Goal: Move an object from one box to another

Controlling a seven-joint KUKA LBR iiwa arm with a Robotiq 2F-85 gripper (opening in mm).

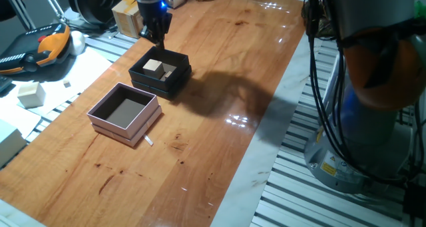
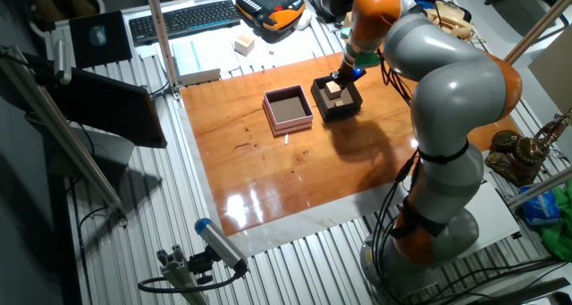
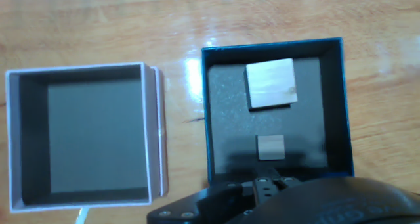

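Your pincer (image 1: pixel 158 32) hangs over the black box (image 1: pixel 141 74); its state you cannot tell. This box holds two blocks (image 3: pixel 270 84). The pink box (image 3: pixel 151 129) holds nothing.

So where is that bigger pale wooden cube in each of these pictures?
One fixed view: the bigger pale wooden cube sits inside the shallow square black box, upper left of centre.
The other fixed view: upper right of centre, in the same black box.
Hand view: upper right of centre, in the box's upper half.
Shared landmark: the empty pale pink square box beside it.
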